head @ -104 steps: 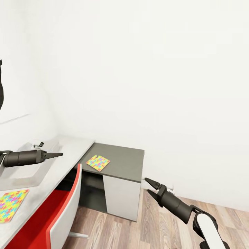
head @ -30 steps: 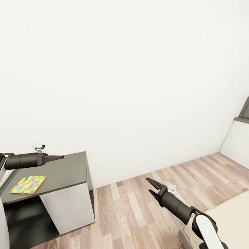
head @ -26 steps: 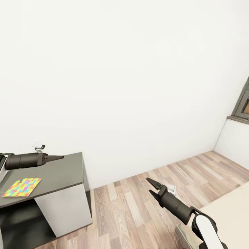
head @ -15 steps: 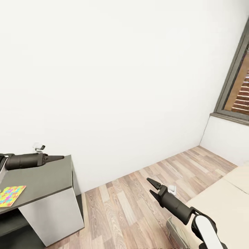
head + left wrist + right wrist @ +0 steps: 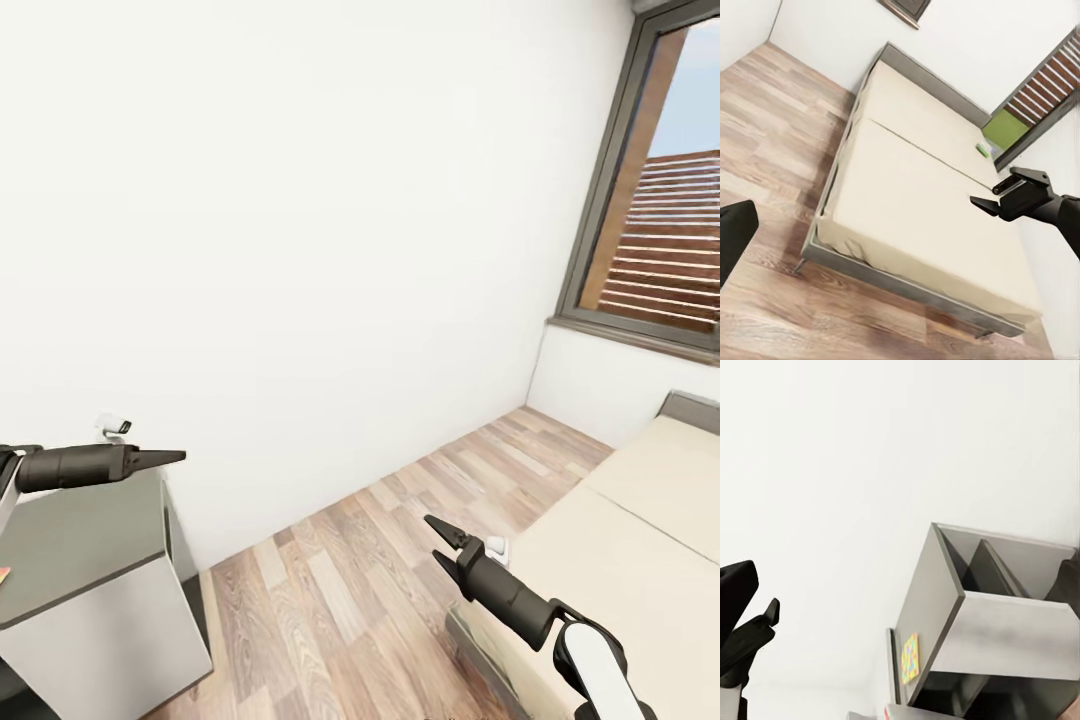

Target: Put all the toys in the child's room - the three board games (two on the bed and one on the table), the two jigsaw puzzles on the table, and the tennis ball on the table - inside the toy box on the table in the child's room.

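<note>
Bed (image 5: 640, 530) runs lengthwise toward the window; right tool (image 5: 437, 541) spread, empty.

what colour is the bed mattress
Plain beige mattress, with a grey frame; clearest in the left wrist view.

side desk (image 5: 80, 530) at left, bed (image 5: 640, 530) at right, floor (image 5: 370, 570) between
</note>
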Available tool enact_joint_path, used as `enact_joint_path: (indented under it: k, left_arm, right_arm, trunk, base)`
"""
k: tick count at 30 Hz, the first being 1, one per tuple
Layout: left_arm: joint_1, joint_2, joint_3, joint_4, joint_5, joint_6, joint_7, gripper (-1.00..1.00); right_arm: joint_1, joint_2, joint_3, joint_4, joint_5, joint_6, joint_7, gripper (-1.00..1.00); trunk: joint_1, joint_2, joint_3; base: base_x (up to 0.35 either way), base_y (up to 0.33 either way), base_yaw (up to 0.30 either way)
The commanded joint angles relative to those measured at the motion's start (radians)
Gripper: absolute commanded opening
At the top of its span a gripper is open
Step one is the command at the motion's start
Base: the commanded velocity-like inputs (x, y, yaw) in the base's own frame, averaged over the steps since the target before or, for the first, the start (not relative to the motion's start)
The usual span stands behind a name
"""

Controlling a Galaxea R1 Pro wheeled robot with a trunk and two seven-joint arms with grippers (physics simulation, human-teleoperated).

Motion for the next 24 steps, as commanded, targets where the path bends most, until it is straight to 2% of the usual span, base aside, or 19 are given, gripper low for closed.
enact_joint_path:
  k: [1,10,19,24]
  left_arm:
    - [0.000,0.001,0.000,0.000,0.000,0.010,-0.004,1.00]
    - [0.000,0.001,0.000,0.000,-0.001,0.008,-0.004,1.00]
    - [0.000,0.001,0.000,0.000,-0.002,0.007,-0.004,1.00]
    - [0.000,0.001,0.000,0.004,-0.001,0.007,-0.004,1.00]
  right_arm:
    - [-0.001,0.000,-0.001,0.000,0.003,0.005,0.004,1.00]
    - [-0.001,0.001,-0.001,0.000,0.003,0.004,0.003,1.00]
    - [-0.001,0.001,-0.001,0.000,0.003,0.004,0.003,1.00]
    - [-0.001,0.002,0.001,0.000,0.003,0.004,0.003,1.00]
  trunk:
    - [0.001,-0.002,-0.002]
    - [0.001,-0.002,-0.002]
    - [0.001,-0.002,-0.002]
    - [0.001,-0.002,-0.002]
  base:
    - [-0.009,0.000,-0.279]
    - [-0.059,-0.009,-0.280]
    - [-0.179,-0.122,-0.280]
    - [-0.074,-0.085,-0.280]
